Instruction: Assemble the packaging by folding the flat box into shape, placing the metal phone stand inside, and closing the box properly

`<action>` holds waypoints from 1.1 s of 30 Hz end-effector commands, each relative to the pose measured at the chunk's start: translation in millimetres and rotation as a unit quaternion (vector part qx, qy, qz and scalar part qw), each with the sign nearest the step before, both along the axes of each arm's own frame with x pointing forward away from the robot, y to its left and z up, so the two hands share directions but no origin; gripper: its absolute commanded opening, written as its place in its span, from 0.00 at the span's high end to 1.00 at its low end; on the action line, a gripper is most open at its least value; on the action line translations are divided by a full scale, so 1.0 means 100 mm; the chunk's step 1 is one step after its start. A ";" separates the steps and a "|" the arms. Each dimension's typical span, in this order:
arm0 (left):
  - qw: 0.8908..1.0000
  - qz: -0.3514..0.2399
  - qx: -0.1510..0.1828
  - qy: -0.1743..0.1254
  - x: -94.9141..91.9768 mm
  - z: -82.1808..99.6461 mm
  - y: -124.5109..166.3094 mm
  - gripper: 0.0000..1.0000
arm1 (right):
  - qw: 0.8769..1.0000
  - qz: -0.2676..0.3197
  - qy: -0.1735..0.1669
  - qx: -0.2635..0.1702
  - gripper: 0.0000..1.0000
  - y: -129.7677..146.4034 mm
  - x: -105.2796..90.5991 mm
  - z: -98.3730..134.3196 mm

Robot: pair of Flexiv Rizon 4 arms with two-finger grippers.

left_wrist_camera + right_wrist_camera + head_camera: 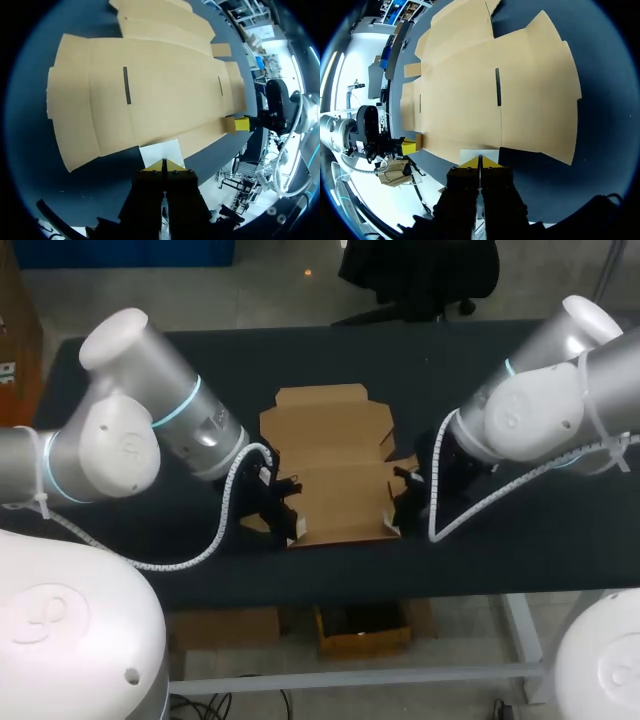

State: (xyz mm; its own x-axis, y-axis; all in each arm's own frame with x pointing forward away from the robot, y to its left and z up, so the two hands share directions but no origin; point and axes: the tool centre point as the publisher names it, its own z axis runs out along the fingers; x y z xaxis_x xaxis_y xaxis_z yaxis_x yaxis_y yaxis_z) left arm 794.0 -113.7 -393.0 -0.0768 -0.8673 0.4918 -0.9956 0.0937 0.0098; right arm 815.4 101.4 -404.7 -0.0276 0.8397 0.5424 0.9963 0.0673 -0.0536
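Note:
A flat brown cardboard box blank lies unfolded in the middle of the black table. My left gripper is shut at the blank's front left corner, its yellow tips together against a small white patch at the cardboard's edge. My right gripper is shut at the front right corner, tips meeting at a similar white patch beside the blank. Each wrist view shows the other gripper's yellow tip at the far corner flap. No metal phone stand is in view.
The black table stretches out on both sides of the blank. Its front edge runs a little nearer to me than both grippers. The blank's tabbed lid flaps point toward the far side of the table.

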 end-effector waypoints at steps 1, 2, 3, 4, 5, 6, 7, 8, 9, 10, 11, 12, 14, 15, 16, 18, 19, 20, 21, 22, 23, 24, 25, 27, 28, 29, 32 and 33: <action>1.000 0.005 0.006 -0.003 0.00 -0.03 -0.04 1.00 | 1.000 0.000 0.003 -0.004 1.00 0.03 -0.01 -0.03; 1.000 0.006 0.006 -0.005 0.00 -0.03 -0.04 1.00 | 1.000 0.000 0.005 -0.005 1.00 0.03 -0.02 -0.03; 1.000 0.008 0.006 -0.006 0.00 -0.03 -0.04 1.00 | 1.000 0.001 0.006 -0.006 1.00 0.03 -0.02 -0.03; 1.000 0.008 0.007 -0.006 0.01 -0.03 -0.04 1.00 | 1.000 0.001 0.007 -0.007 1.00 0.03 -0.02 -0.04; 1.000 0.009 0.008 -0.007 0.01 -0.03 -0.04 1.00 | 1.000 0.001 0.009 -0.008 1.00 0.03 -0.03 -0.04; 1.000 0.011 0.009 -0.008 0.01 -0.03 -0.04 1.00 | 1.000 0.001 0.010 -0.010 1.00 0.03 -0.03 -0.04; 1.000 0.012 0.010 -0.009 0.01 -0.04 -0.04 1.00 | 1.000 0.001 0.011 -0.011 1.00 0.03 -0.04 -0.05; 1.000 0.013 0.011 -0.009 0.01 -0.04 -0.05 1.00 | 1.000 0.002 0.012 -0.011 1.00 0.03 -0.04 -0.06; 1.000 0.016 0.012 -0.012 0.02 -0.05 -0.05 1.00 | 1.000 0.002 0.013 -0.013 1.00 0.03 -0.04 -0.07; 1.000 0.018 0.013 -0.013 0.02 -0.05 -0.05 1.00 | 1.000 0.002 0.015 -0.013 1.00 0.03 -0.04 -0.08; 1.000 0.020 0.014 -0.015 0.02 -0.06 -0.06 1.00 | 1.000 0.002 0.016 -0.014 1.00 0.04 -0.05 -0.08; 0.999 0.022 0.015 -0.018 0.02 -0.07 -0.06 1.00 | 1.000 0.003 0.017 -0.014 1.00 0.04 -0.05 -0.09; 0.999 0.025 0.016 -0.022 0.04 -0.09 -0.07 1.00 | 1.000 0.003 0.018 -0.016 1.00 0.04 -0.05 -0.09; 0.999 0.025 0.016 -0.022 0.04 -0.11 -0.08 1.00 | 1.000 0.003 0.019 -0.017 1.00 0.04 -0.05 -0.10; 0.999 0.025 0.015 -0.020 0.05 -0.12 -0.08 1.00 | 1.000 0.003 0.020 -0.018 1.00 0.04 -0.05 -0.10; 0.999 0.026 0.015 -0.020 0.05 -0.14 -0.09 1.00 | 1.000 0.003 0.021 -0.020 1.00 0.04 -0.05 -0.11; 0.999 0.026 0.015 -0.019 0.05 -0.14 -0.09 1.00 | 1.000 0.003 0.023 -0.021 1.00 0.04 -0.05 -0.11; 0.999 0.027 0.015 -0.021 0.04 -0.15 -0.09 1.00 | 0.999 0.003 0.024 -0.024 1.00 0.04 -0.05 -0.12; 0.999 0.031 0.018 -0.025 0.04 -0.16 -0.10 1.00 | 0.999 0.003 0.025 -0.024 1.00 0.05 -0.05 -0.13; 0.999 0.033 0.020 -0.028 0.04 -0.16 -0.10 1.00 | 0.999 0.004 0.026 -0.025 1.00 0.05 -0.05 -0.14; 0.999 0.033 0.021 -0.028 0.04 -0.17 -0.11 1.00 | 0.999 0.004 0.028 -0.028 1.00 0.06 -0.05 -0.15; 0.999 0.034 0.021 -0.029 0.04 -0.18 -0.11 1.00 | 0.999 0.004 0.028 -0.029 1.00 0.07 -0.05 -0.15; 0.998 0.037 0.025 -0.033 0.04 -0.19 -0.11 1.00 | 0.999 0.004 0.029 -0.029 1.00 0.07 -0.05 -0.16; 0.998 0.038 0.026 -0.034 0.05 -0.20 -0.12 1.00 | 0.999 0.003 0.031 -0.033 1.00 0.08 -0.05 -0.17; 0.998 0.039 0.027 -0.034 0.06 -0.21 -0.12 1.00 | 0.999 0.003 0.031 -0.034 1.00 0.08 -0.05 -0.18; 0.998 0.040 0.027 -0.036 0.06 -0.22 -0.12 1.00 | 0.999 0.002 0.032 -0.037 1.00 0.09 -0.05 -0.18; 0.998 0.042 0.028 -0.035 0.08 -0.25 -0.12 1.00 | 0.998 -0.001 0.034 -0.045 1.00 0.10 -0.05 -0.20; 0.998 0.043 0.028 -0.035 0.09 -0.26 -0.12 1.00 | 0.998 -0.003 0.034 -0.048 1.00 0.10 -0.06 -0.21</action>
